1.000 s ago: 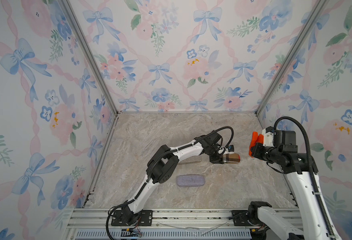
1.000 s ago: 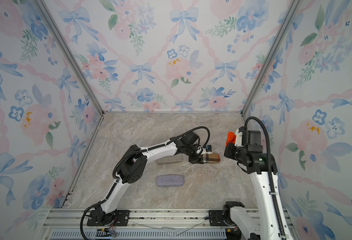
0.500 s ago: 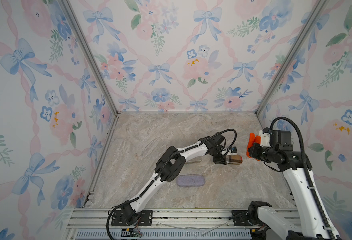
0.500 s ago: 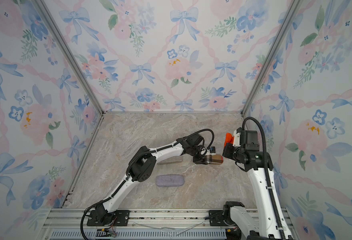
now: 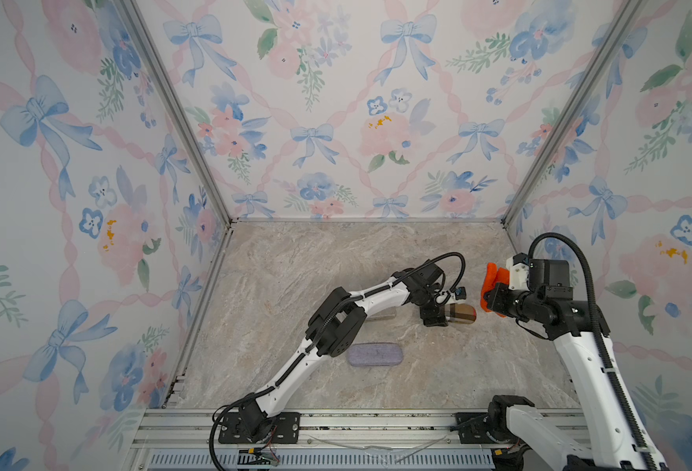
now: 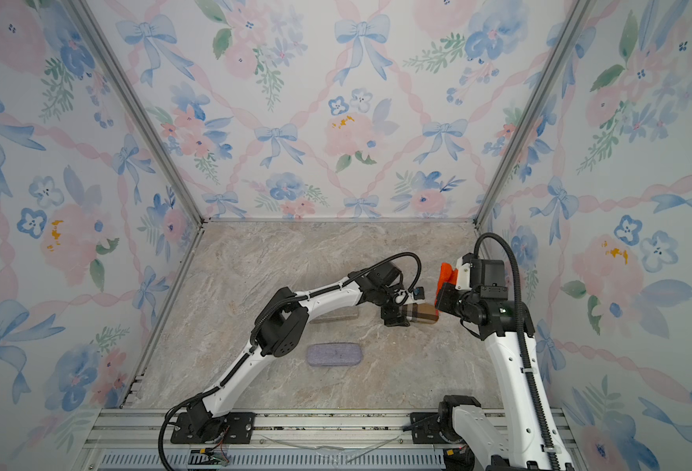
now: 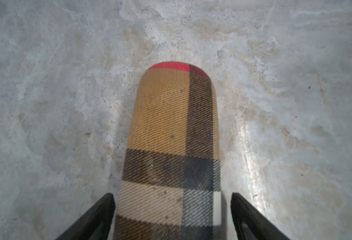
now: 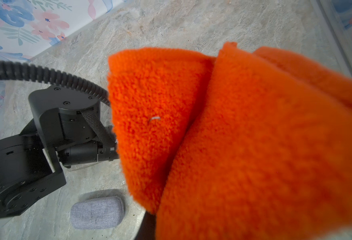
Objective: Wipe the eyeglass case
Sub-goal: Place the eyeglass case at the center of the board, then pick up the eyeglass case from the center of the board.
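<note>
**Plaid case flat on the table, cloth in the right claw**

Floral wallpaper walls (image 5: 336, 122) all round, marble-look table (image 5: 336, 261) below. The plaid glasses case (image 5: 460, 313) lies flat on the table's right side, red end toward the right claw (image 5: 492, 297). The left claw (image 7: 172, 196) straddles its other end, wide open. In the left wrist view, 1 finger (image 7: 100, 216) sits just beside the case. The other stands clear w/ table showing in the gap, so no grip. The right claw is clamped tight on an orange cloth (image 5: 493, 281), held off the table just beside the red tip; touching or not, can't tell. A grey case (image 5: 375, 354) lies toward the front, well apart.
</note>
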Motion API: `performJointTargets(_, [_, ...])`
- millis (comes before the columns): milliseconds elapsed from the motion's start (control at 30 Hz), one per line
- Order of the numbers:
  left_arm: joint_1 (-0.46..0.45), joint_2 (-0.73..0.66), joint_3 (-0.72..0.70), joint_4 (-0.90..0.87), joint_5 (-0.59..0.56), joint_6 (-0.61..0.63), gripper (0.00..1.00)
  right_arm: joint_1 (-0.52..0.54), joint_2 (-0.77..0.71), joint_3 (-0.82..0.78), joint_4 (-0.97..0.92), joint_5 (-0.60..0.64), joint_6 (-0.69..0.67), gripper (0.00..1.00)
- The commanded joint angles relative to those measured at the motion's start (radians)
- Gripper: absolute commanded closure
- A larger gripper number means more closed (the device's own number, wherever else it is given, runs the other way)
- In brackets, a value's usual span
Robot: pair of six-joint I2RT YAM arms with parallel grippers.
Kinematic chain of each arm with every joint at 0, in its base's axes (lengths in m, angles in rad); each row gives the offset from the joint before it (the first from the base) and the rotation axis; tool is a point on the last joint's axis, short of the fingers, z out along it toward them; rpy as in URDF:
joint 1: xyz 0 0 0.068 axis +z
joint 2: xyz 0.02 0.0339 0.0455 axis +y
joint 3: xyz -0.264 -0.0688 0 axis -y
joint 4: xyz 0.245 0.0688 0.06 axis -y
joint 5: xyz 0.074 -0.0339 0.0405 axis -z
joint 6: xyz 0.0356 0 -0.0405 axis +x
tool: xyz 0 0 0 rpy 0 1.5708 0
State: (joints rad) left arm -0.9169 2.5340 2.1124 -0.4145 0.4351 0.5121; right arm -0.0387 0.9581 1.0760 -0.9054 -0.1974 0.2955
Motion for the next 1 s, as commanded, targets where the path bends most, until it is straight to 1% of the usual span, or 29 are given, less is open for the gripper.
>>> performJointTargets(0, [-0.006, 0.004, 0.028, 0.005, 0.025, -0.016, 0.08, -0.006, -0.023, -0.017, 0.010, -0.013, 0.001, 1.00])
performJointTargets(200, [-0.008, -0.074, -0.008, 0.005, 0.064, -0.032, 0.09, -0.007, -0.039, -0.001, -0.016, -0.007, -0.015, 1.00])
performJointTargets(267, [-0.008, -0.123, -0.043, 0.005, 0.064, -0.032, 0.10, -0.006, -0.040, 0.008, -0.020, -0.009, -0.016, 1.00])
performJointTargets(333, [-0.007, -0.196, -0.104, 0.007, 0.036, -0.030, 0.10, -0.006, -0.041, 0.012, -0.013, -0.022, -0.008, 1.00])
performJointTargets(467, [0.007, -0.368, -0.263, 0.005, -0.015, -0.026, 0.10, -0.005, -0.038, 0.024, -0.006, -0.049, -0.001, 1.00])
performJointTargets(600, [0.038, -0.555, -0.466, 0.005, -0.072, -0.041, 0.10, 0.022, -0.021, 0.043, 0.019, -0.060, 0.016, 1.00])
performJointTargets(800, [0.086, -0.796, -0.755, -0.041, -0.157, -0.077, 0.09, 0.136, 0.041, 0.063, 0.102, -0.026, 0.057, 1.00])
performJointTargets(867, [0.096, -0.872, -0.843, -0.046, -0.179, -0.093, 0.07, 0.189, 0.074, 0.077, 0.131, -0.004, 0.062, 1.00])
performJointTargets(967, [0.097, -0.956, -0.926, -0.065, -0.221, -0.126, 0.07, 0.256, 0.112, 0.081, 0.182, 0.017, 0.074, 1.00])
